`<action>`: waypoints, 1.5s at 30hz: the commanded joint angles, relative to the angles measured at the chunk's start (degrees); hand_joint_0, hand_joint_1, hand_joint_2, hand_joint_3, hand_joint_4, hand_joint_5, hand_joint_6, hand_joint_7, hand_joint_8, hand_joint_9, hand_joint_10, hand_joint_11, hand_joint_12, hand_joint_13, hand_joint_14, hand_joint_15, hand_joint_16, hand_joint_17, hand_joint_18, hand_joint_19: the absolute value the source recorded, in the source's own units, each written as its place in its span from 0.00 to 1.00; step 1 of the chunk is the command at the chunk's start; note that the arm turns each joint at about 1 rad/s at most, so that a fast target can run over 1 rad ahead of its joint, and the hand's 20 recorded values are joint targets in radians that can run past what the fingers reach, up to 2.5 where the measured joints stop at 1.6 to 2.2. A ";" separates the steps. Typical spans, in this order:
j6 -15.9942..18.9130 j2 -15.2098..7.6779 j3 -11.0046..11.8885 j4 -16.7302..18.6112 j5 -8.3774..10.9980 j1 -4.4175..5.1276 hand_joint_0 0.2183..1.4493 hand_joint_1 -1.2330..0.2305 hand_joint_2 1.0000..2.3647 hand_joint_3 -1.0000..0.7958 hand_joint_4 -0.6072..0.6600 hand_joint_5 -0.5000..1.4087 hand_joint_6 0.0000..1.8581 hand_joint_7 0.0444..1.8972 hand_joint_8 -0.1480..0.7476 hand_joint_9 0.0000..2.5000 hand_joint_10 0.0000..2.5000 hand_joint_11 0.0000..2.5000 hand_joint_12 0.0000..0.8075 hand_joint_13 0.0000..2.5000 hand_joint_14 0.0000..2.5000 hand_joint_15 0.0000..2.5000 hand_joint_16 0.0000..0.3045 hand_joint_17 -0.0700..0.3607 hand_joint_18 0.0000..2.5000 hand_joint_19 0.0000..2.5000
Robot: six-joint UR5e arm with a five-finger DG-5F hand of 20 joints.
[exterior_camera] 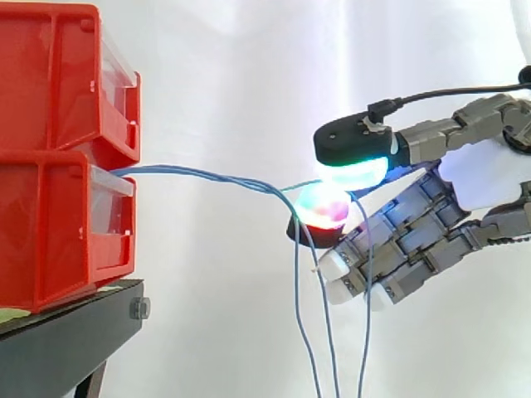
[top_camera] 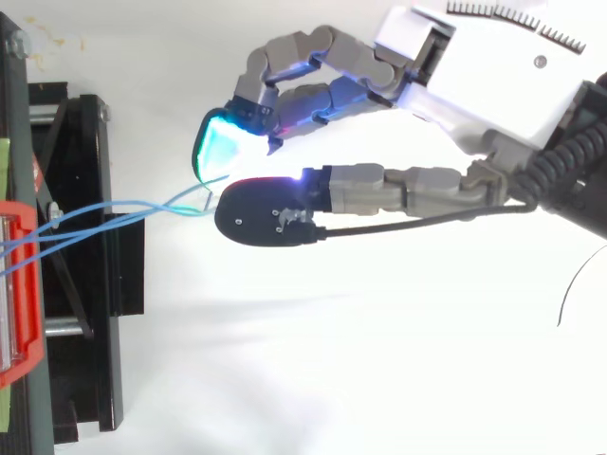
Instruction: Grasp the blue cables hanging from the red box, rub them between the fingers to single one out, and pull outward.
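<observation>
1. blue cables (exterior_camera: pixel 207 176): a bundle leaving the front of the lower red bin (exterior_camera: pixel 50 240) and running roughly level to the right, out to the hand. In the side view, several strands drop in front of the hand's lower fingers and hang past the bottom edge. One strand carries on into the pinch.
2. hand (exterior_camera: pixel 485 178): enters from the right, clenched on the blue cables. The strand is nipped between two glowing fingertips (exterior_camera: pixel 353 170), one above and one below; the remaining fingers are half-curled beneath.
3. upper red bin (exterior_camera: pixel 50 75): stacked on the lower one.
4. black stand (exterior_camera: pixel 58 340): carries both bins.
5. white curtain (exterior_camera: pixel 249 66): backdrop.
</observation>
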 commanded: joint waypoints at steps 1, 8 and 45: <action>-1.30 -0.02 0.00 -0.06 2.41 0.89 0.29 0.33 0.01 0.50 0.63 0.19 0.44 0.53 0.44 0.28 0.00 0.12 0.44 0.20 0.00 0.07 0.16 0.42 0.17 0.11; -2.71 -0.02 0.00 0.47 3.29 1.77 0.29 0.33 0.01 0.51 0.63 0.19 0.44 0.53 0.44 0.28 0.00 0.12 0.44 0.20 0.00 0.07 0.16 0.42 0.17 0.11; 19.70 -0.11 -8.97 7.42 -4.36 2.47 0.29 0.34 0.00 0.55 0.59 0.20 0.45 0.53 0.47 0.30 0.00 0.13 0.49 0.22 0.00 0.08 0.19 0.47 0.20 0.12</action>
